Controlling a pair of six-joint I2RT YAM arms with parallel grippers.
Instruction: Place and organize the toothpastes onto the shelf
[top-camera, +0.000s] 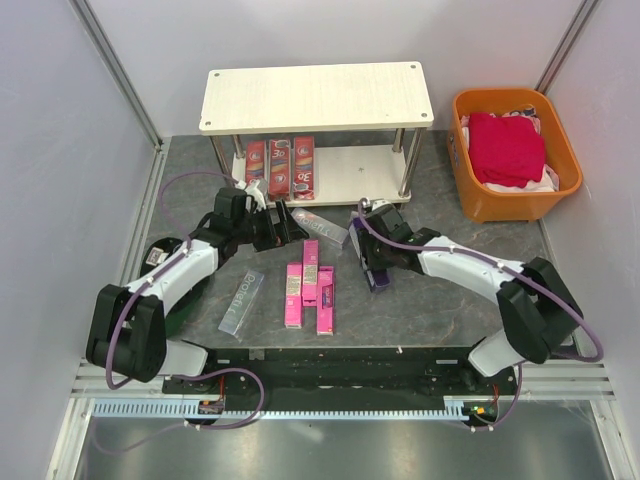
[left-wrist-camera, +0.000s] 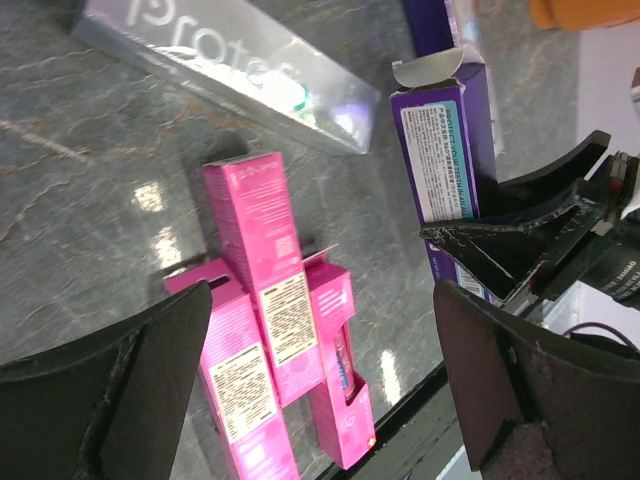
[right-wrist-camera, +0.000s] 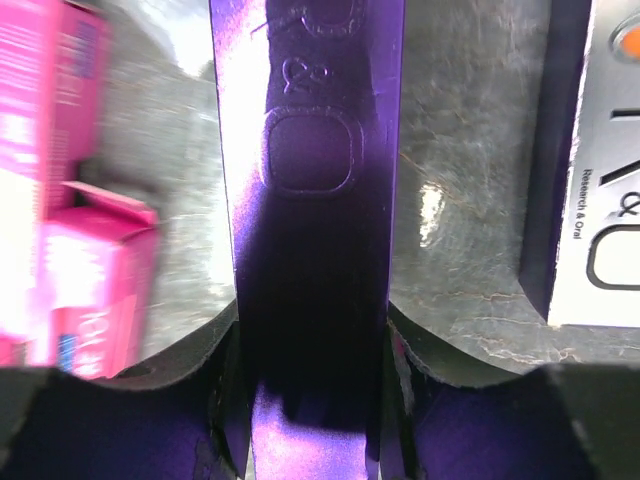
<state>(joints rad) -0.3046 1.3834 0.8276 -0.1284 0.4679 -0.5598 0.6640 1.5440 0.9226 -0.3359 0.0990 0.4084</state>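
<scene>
Purple carton (right-wrist-camera: 310, 200) on the table just in front of the shelf (top-camera: 316, 95), toward its right legs | right gripper (top-camera: 372, 256) pinched narrow on the carton's two long sides | left gripper (top-camera: 290, 226) spread wide, empty, before the shelf's left legs | risk: the carton's open end flap may snag the lower board, and an off-centre grip could let the carton swing.

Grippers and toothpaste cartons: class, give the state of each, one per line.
Left gripper, open, holding nothing.
Right gripper, fingers closed on the purple carton.
Purple carton, end flap open.
Red cartons, lying on the lower board of the shelf.
Pink cartons, flat on the table, one flap open.
</scene>
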